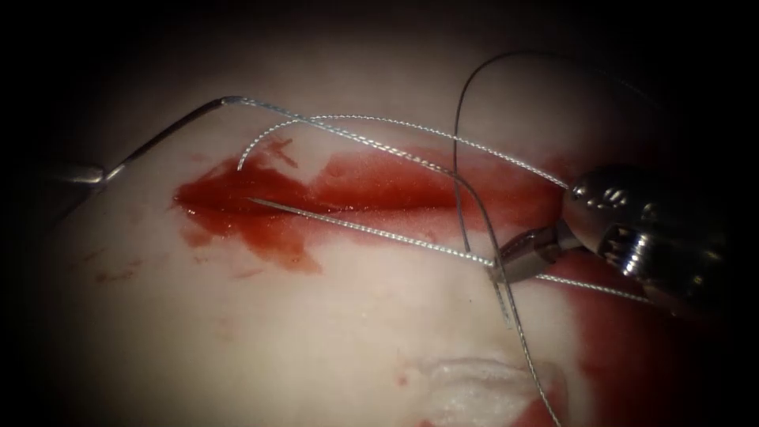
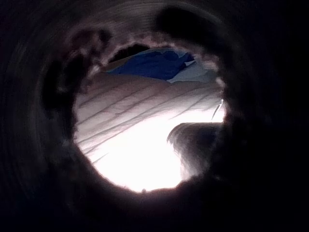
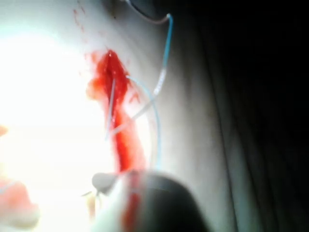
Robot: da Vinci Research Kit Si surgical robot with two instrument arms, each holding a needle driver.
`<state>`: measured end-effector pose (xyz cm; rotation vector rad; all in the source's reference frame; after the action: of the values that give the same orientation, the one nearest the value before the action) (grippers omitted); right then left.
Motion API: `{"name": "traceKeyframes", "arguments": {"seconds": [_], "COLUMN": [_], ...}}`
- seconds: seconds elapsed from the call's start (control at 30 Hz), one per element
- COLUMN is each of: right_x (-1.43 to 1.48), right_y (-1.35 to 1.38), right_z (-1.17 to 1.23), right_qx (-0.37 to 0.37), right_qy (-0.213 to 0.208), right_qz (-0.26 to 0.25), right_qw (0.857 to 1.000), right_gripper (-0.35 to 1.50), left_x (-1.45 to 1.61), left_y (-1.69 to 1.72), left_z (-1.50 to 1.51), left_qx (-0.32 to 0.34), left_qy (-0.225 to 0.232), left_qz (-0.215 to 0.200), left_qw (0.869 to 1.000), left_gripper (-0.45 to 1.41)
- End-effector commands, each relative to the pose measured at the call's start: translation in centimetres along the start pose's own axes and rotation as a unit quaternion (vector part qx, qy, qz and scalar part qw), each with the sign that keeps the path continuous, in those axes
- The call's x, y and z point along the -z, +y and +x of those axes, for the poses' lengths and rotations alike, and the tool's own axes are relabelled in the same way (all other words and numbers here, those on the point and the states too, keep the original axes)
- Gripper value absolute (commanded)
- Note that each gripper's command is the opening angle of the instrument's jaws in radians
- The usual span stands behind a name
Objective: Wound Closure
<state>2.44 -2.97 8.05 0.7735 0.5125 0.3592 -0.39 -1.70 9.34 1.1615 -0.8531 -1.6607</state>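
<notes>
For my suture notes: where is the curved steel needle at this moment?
In the endoscope view the curved steel needle lies at the left, above the red cut. The left tool holds its end; its tip is not in the pale tissue.

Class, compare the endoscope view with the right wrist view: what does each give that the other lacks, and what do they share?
Endoscope view adds: the left claw holding what looks like the needle by one end, clear of the tissue, near the left end of the cut. Right wrist view adds: a look along the cut from behind the right claw. Shared: the cut, red fluid, looping thread, and the right claw shut on thread.
</notes>
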Motion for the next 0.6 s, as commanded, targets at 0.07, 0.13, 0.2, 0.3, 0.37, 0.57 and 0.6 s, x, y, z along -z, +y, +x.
{"name": "traceKeyframes", "arguments": {"seconds": [0.07,0.13,0.2,0.3,0.37,0.57,0.6], "right_x": [0.15,0.28,0.42,0.59,0.68,1.01,1.04], "right_y": [0.1,0.11,0.12,0.15,0.18,0.29,0.31], "right_z": [-0.06,-0.21,-0.37,-0.6,-0.74,-1.19,-1.23], "right_qx": [-0.021,-0.042,-0.049,-0.056,-0.074,-0.108,-0.109], "right_qy": [-0.003,-0.011,-0.022,-0.024,-0.024,-0.045,-0.045], "right_qz": [0.002,0.005,-0.009,-0.028,-0.026,-0.061,-0.07], "right_qw": [1.0,0.999,0.999,0.998,0.997,0.991,0.99], "right_gripper": [-0.35,-0.35,-0.35,-0.35,-0.35,-0.35,-0.35], "left_x": [-0.05,-0.04,-0.04,-0.04,-0.05,-0.04,-0.04], "left_y": [-0.09,-0.09,-0.09,-0.09,-0.09,-0.09,-0.09], "left_z": [-0.09,-0.09,-0.09,-0.09,-0.09,-0.09,-0.09], "left_qx": [-0.003,-0.003,-0.003,-0.003,-0.003,-0.003,-0.003], "left_qy": [-0.002,-0.001,-0.001,-0.001,-0.002,-0.001,-0.001], "left_qz": [0.002,0.002,0.002,0.002,0.002,0.002,0.002], "left_qw": [1.0,1.0,1.0,1.0,1.0,1.0,1.0], "left_gripper": [-0.45,-0.45,-0.45,-0.45,-0.45,-0.45,-0.45]}}
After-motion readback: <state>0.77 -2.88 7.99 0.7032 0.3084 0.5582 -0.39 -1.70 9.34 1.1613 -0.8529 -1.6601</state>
